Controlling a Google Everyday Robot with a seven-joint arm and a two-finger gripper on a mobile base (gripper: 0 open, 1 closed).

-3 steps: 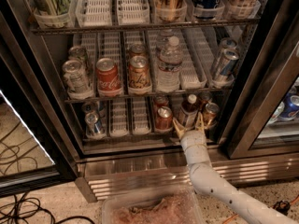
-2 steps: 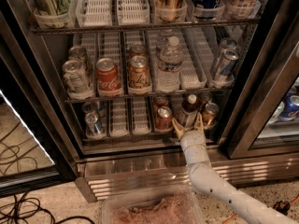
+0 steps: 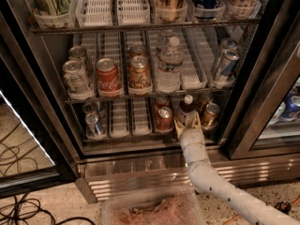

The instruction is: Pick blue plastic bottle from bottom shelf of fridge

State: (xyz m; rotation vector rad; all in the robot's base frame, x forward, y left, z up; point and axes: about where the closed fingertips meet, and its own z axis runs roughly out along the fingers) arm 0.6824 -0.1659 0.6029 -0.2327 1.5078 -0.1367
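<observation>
The blue plastic bottle (image 3: 188,108), with a white cap, dark shoulders and a pale label, stands upright on the bottom shelf (image 3: 136,134) of the fridge (image 3: 140,165), right of centre. My gripper (image 3: 188,121) reaches in from the lower right on its white arm. It sits at the bottle's base with one finger on each side of it. The fingers (image 3: 177,123) are spread apart and the bottle stands between them. The bottle's lower part is hidden behind the gripper.
A red can (image 3: 164,117) stands just left of the bottle and a copper can (image 3: 210,115) just right. Silver cans (image 3: 94,123) stand at the shelf's left. The middle rack above holds cans and a clear water bottle (image 3: 169,64). The open glass door (image 3: 262,107) is to the left. A plastic tub (image 3: 152,210) is below.
</observation>
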